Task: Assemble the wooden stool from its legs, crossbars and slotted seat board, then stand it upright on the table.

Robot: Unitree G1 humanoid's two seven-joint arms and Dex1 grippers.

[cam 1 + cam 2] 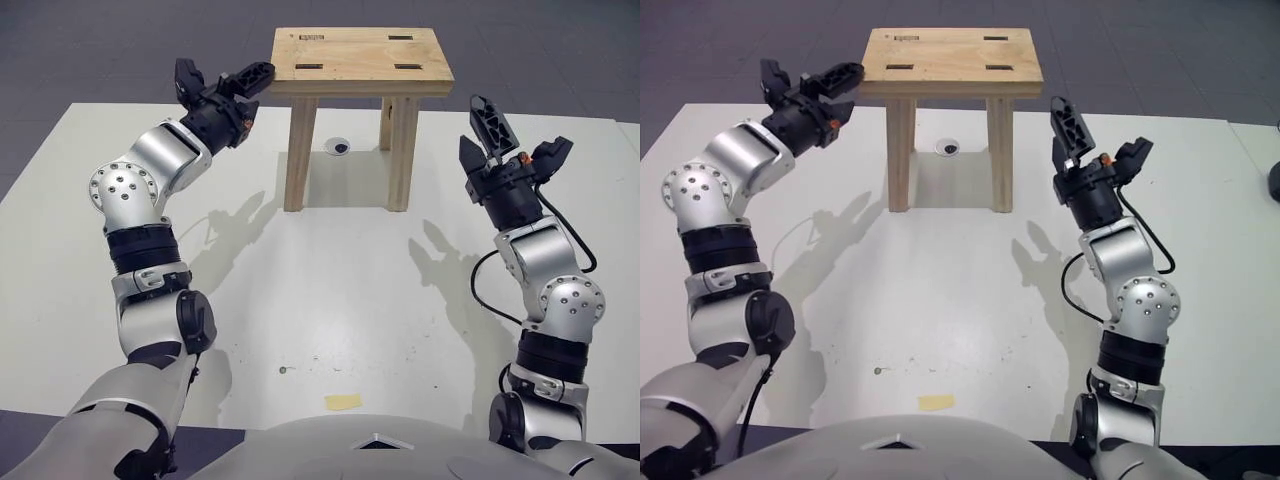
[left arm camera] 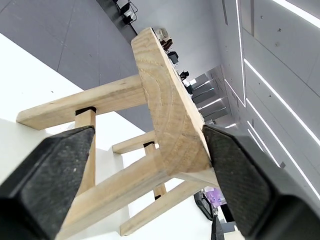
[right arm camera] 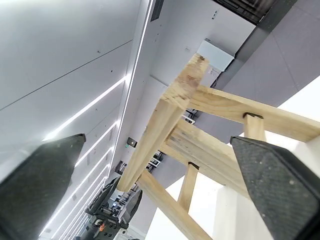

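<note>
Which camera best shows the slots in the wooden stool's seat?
The left eye view: it looks down on the pale wooden stool's seat board, showing all four slots. The right eye view matches it. Both wrist views see the seat from below, its edge, legs and crossbars.

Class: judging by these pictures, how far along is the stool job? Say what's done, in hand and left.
Done: the stool stands upright on the table, legs, crossbars and seat joined. In hand: nothing; the left hand and right hand are open either side of it. Left: apparently nothing, bar drawing the arms back.
</note>
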